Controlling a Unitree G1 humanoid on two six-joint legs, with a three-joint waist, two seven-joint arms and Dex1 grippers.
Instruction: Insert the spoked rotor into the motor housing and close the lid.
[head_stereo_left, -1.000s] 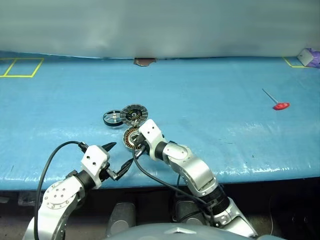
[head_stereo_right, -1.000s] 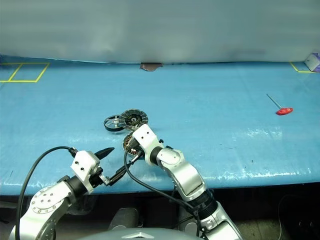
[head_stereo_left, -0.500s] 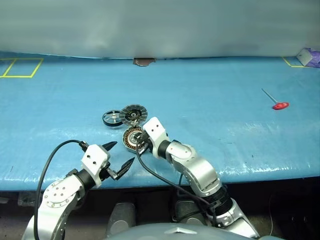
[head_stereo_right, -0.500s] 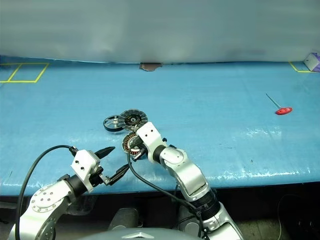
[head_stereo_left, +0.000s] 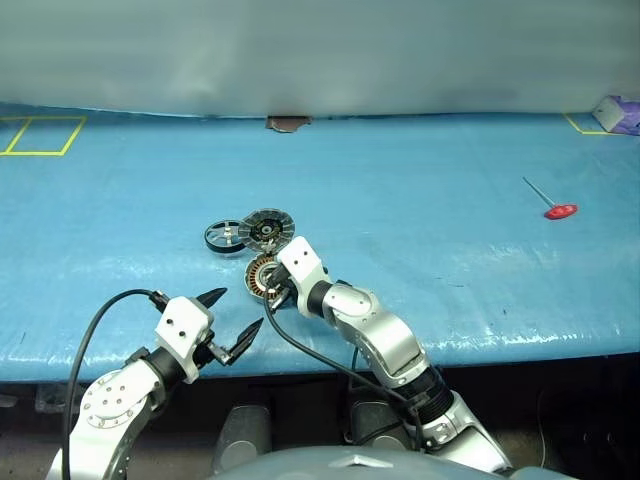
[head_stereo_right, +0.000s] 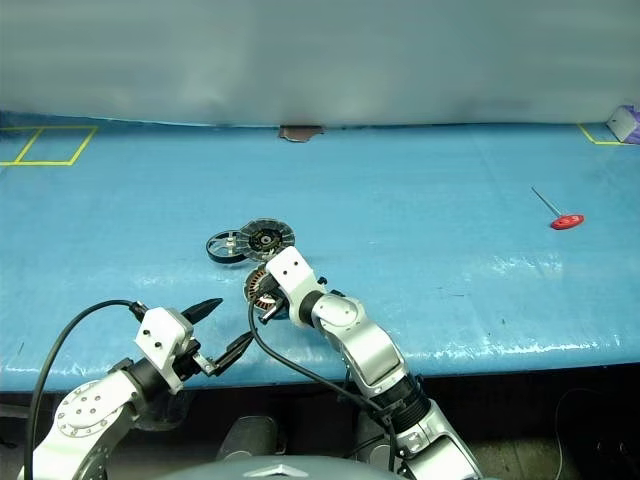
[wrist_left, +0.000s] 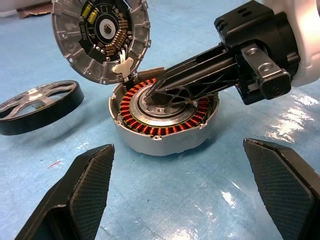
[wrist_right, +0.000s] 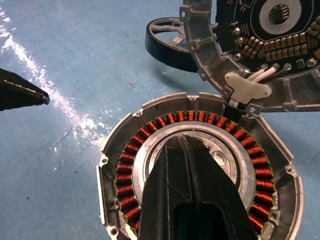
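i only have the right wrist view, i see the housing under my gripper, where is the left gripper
Observer: The left gripper hangs open at the near table edge, holding nothing.
Operator: is my tip in the housing
Observer: The shut right gripper points into the centre of the motor housing.
Operator: anything else on the table
Observer: A red-handled tool lies far off on the right.

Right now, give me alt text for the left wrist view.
The right pincer, shut, rests its tips inside the round metal housing with copper windings. A ribbed grey lid leans behind it; a black-rimmed spoked wheel lies beside.
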